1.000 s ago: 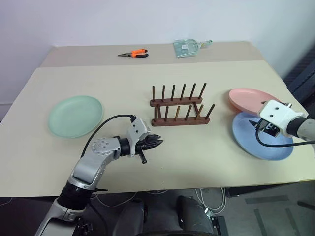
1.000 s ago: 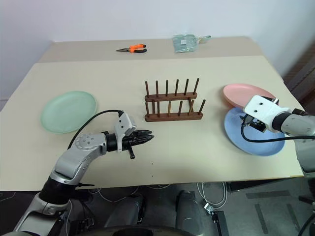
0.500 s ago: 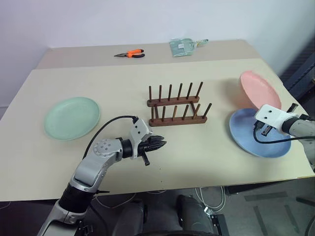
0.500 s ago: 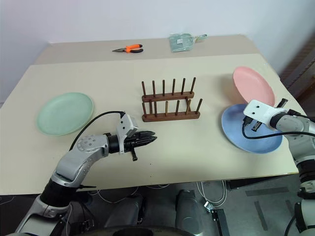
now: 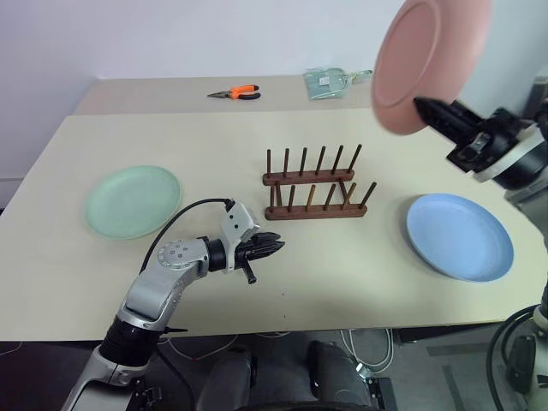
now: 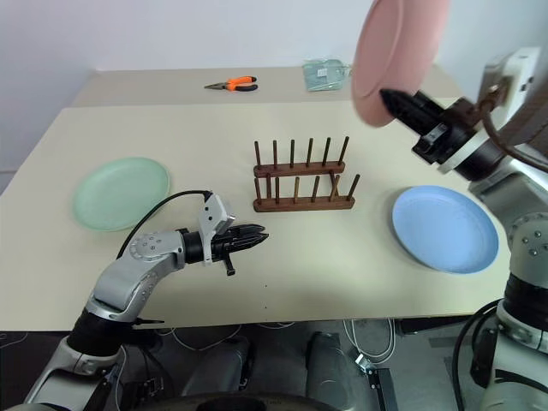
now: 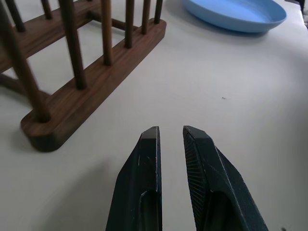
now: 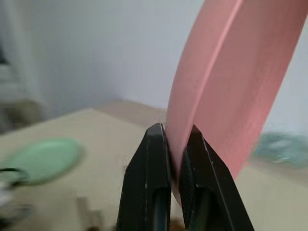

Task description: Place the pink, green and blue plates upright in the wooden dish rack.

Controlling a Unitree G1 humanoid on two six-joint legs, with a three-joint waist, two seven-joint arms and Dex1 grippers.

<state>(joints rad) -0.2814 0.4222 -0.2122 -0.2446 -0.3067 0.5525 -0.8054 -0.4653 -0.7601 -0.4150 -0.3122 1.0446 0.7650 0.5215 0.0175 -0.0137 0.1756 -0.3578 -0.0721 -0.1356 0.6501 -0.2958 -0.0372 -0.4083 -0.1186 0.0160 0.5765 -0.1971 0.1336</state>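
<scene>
Right gripper (image 5: 421, 104) pinches round pink plate (image 5: 428, 60) by its rim, high above dark wooden peg rack (image 5: 315, 184); thin edge-grip may slip. Left gripper (image 5: 276, 247) nearly closed, empty.

My right arm is raised high on the right side, forearm angled up and inward, and my right gripper (image 5: 421, 105) has its two black fingers pinched on the lower rim of the pink plate (image 5: 425, 62), holding it up on edge in the air. My left arm reaches forward low over the table, elbow bent, wrist turned inward. My left gripper (image 5: 274, 248) points toward the right, its fingers nearly together with a narrow gap, holding nothing.
</scene>
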